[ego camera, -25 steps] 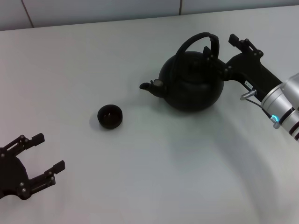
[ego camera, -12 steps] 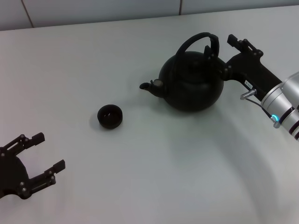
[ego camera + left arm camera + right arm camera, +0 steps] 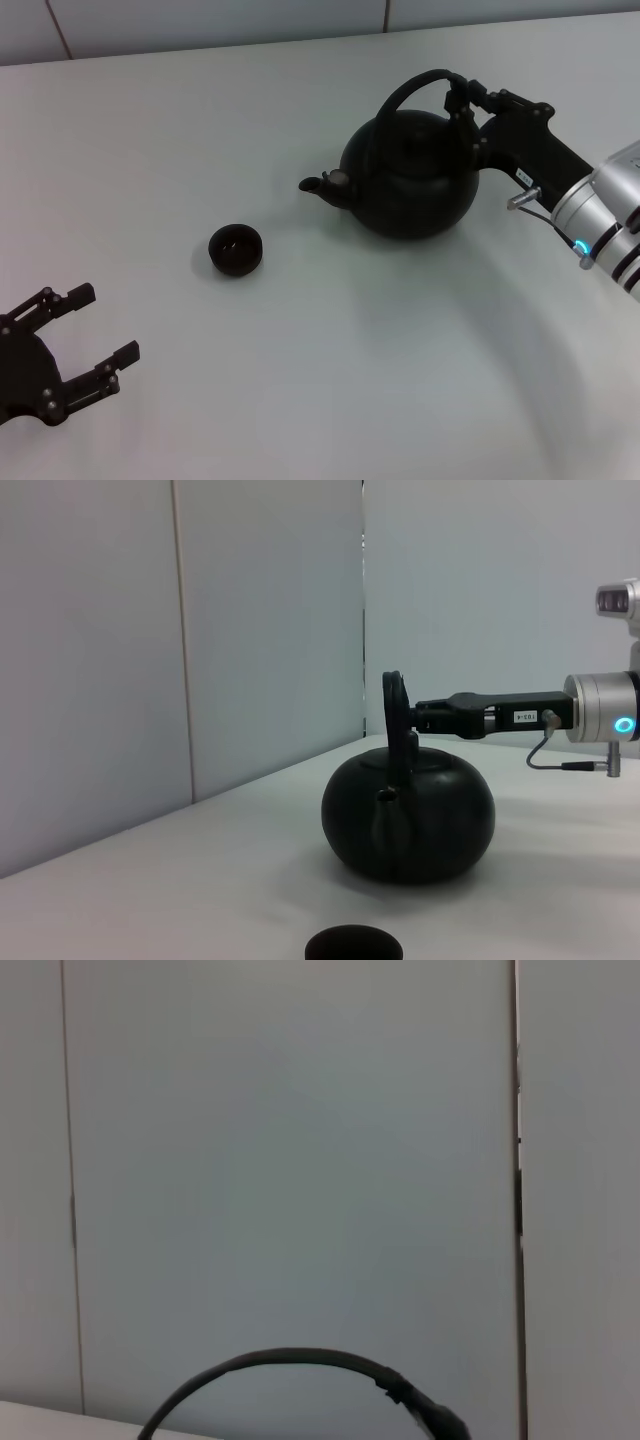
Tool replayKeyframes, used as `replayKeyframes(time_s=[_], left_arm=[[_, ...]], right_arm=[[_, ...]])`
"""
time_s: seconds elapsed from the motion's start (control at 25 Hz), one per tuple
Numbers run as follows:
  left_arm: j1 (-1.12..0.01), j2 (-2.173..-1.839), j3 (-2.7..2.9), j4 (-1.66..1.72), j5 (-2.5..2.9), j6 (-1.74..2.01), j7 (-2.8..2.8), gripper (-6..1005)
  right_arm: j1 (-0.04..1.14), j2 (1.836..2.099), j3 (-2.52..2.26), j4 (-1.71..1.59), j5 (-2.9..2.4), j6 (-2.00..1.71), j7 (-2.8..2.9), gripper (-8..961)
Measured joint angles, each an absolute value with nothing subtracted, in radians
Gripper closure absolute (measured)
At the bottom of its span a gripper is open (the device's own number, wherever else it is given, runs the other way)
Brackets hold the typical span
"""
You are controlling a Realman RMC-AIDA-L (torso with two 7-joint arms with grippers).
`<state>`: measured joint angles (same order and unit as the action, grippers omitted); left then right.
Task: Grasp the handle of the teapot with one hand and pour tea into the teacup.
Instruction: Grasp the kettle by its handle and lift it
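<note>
Looking down from the head camera, I see the white table filling most of the view, with pale wall panels behind its far edge. On the right half of it stands the teapot, upright on its base, its short spout pointing toward the robot's left. Its handle arches over the lid, and from the left wrist camera I see that arch edge-on, rising above the round body. My right gripper has reached in from the right at the height of the handle's upper part; its fingers are drawn close together at the band on the side away from the spout, and they look to be touching it, though I cannot tell from these views whether the grip is firm. The right wrist camera shows me only the curve of the handle against the wall. My left gripper sits parked near the table's lower left corner, fingers spread apart and holding nothing. The teacup stands upright by itself, well apart from the spout on the left side and farther from the wall than the teapot.
</note>
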<state>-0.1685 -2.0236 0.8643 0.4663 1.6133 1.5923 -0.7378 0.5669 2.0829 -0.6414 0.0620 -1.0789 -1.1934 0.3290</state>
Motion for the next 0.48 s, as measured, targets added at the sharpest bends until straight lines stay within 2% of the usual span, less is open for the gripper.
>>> replayKeyframes(time_s=[0.08, 0.4, 0.48], left_arm=[[-0.168, -2.024, 0.864, 0.466, 1.613, 1.592, -0.738, 192], [-0.167, -2.025, 0.861, 0.466, 1.614, 1.594, -0.738, 191], [-0.167, -2.025, 0.861, 0.466, 1.614, 1.594, -0.738, 191]], right_arm=[[0.569, 2.083, -0.641, 0.060, -1.080, -1.190, 0.330, 497], [0.569, 2.083, -0.633, 0.057, -1.084, -1.216, 0.344, 874], [0.566, 2.083, -0.631, 0.053, -1.084, -1.235, 0.354, 874]])
